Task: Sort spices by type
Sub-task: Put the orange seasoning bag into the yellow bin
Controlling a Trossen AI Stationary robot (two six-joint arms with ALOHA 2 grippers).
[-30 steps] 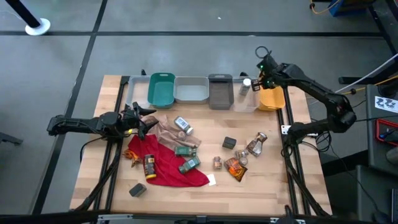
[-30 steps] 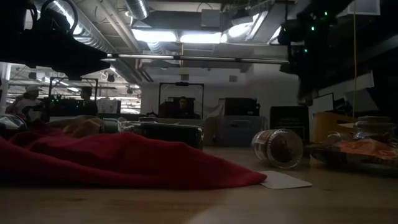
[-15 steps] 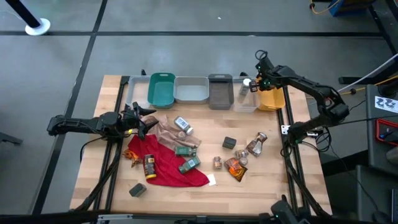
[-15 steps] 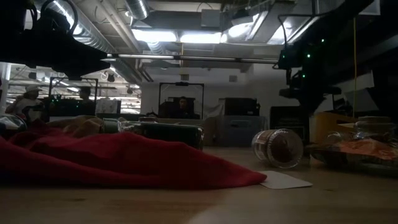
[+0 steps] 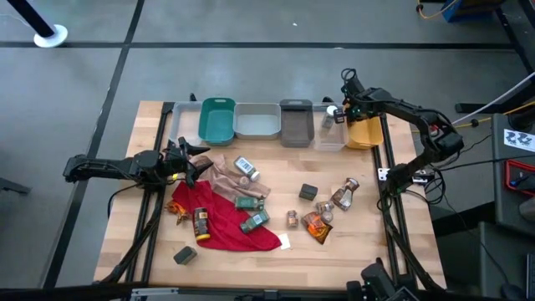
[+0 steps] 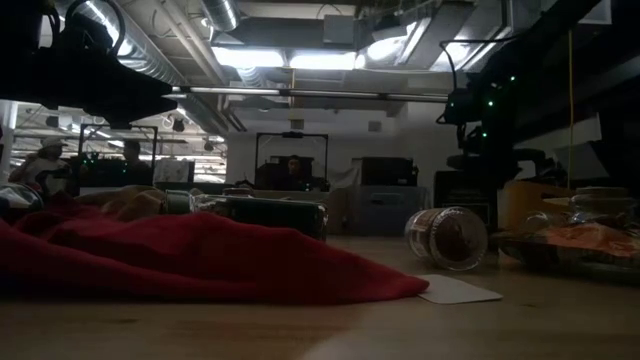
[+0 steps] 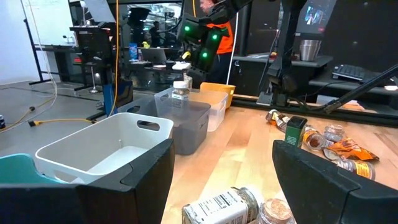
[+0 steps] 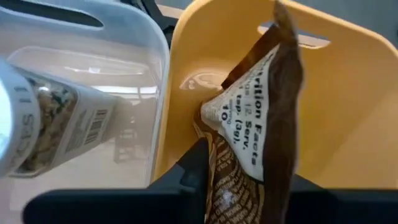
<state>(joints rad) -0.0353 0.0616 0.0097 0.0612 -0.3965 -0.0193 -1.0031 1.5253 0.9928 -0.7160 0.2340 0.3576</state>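
High view: right gripper (image 5: 349,107) sits at the back row of bins, over the seam between the clear bin (image 5: 332,134) and the yellow bin (image 5: 364,134); left gripper (image 5: 185,159) waits by the tan cloth (image 5: 224,177), jaws apart, holding nothing. Bins counted: 6 w/ teal (image 5: 216,120), white (image 5: 257,122), grey (image 5: 296,124). On the table approx 10 loose spices: a white-capped jar (image 5: 246,168), 2 green boxes on the red cloth (image 5: 219,219), 2 dark boxes, a few small jars, 1 orange-brown packet (image 5: 317,226); one white-capped jar (image 5: 331,115) already stands in the clear bin. Low view: a jar on its side (image 6: 447,238) near the red cloth; right arm dark at the back, fingers not readable. Left wrist view: own fingers wide apart, spice jar (image 7: 221,205) just ahead. Right wrist view: a brown crinkly packet (image 8: 258,134) stands between the fingers, above the yellow bin's floor; can't tell if it's gripped or just let go. Risk: packet is close to the bin wall, so a release here could hang it on the rim or tip it into the clear bin, mixing types.
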